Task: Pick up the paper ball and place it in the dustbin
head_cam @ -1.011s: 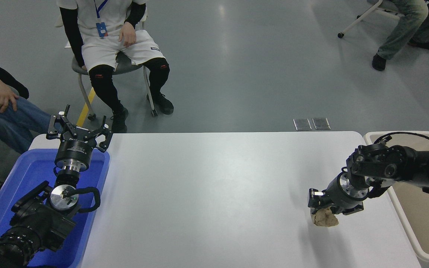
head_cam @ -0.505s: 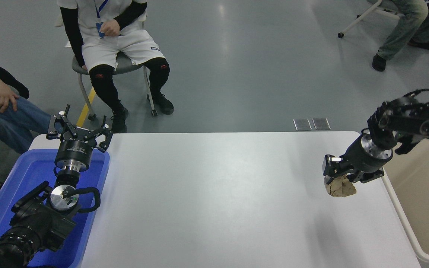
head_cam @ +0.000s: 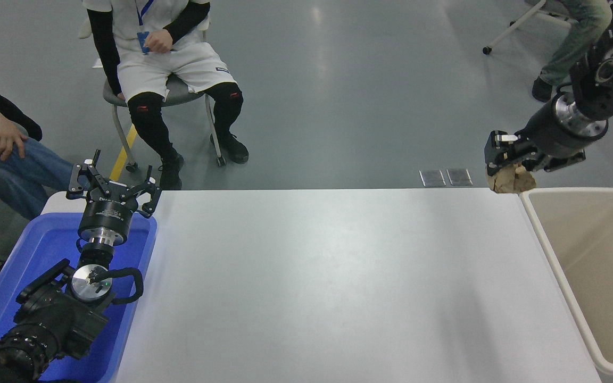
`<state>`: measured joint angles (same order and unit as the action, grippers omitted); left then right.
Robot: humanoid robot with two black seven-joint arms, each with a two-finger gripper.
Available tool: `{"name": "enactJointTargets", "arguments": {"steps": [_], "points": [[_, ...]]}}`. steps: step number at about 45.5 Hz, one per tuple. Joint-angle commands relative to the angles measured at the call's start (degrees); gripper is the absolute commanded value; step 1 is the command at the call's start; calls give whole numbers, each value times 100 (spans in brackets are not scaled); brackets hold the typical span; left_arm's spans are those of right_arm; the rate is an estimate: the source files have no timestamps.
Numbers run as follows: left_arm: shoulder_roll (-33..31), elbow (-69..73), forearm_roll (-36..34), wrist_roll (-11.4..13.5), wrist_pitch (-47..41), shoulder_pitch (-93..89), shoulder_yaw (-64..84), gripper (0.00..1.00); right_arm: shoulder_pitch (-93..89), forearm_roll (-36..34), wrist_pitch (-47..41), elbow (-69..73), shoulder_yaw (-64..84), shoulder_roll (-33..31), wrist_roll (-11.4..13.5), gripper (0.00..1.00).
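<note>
Tan-brown and creased, the paper ball (head_cam: 511, 181) hangs in the air, pinched from above by the right gripper (head_cam: 507, 163), whose black fingers are closed around its upper part. It sits clear of the tabletop (head_cam: 328, 282), seen against the far right corner, just beside the dustbin's far left corner but not over its opening. The right arm reaches in from the upper right edge, its silver wrist ring angled down and to the left toward the ball.

The dustbin (head_cam: 546, 250) stands against the tabletop's right side, a beige bin with a thick off-white rim.

Across the white tabletop, well apart from the ball, the left gripper (head_cam: 112, 183) is parked at the lower left above a blue tray (head_cam: 46, 244), its fingers spread wide and holding nothing.

Beyond the far edge a person (head_cam: 163, 58) in white shorts sits on a chair, and another person's hand (head_cam: 3, 135) rests on a jeans-clad leg at the left edge.
</note>
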<state>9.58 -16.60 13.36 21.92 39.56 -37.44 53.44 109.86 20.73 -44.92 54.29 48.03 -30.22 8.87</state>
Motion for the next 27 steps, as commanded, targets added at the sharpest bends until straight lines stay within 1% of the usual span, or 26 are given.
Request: {"name": "enactJointTargets", "arguments": {"steps": [1,14,22,27], "points": [[0,-1,8,-3,-1,0,0,99,721,1,-8,3,66,-28,1,0],[0,-1,0,-3,-1,0,0,99,906,10,-8,-6,83,-98,9,0],[0,-1,0,-3,-1,0,0,99,897,186,-8,-15,83,-116,18,0],[0,-1,0,-3,-9,0,0,99,879,343,-8,-41,83,-335,44,0]]}}
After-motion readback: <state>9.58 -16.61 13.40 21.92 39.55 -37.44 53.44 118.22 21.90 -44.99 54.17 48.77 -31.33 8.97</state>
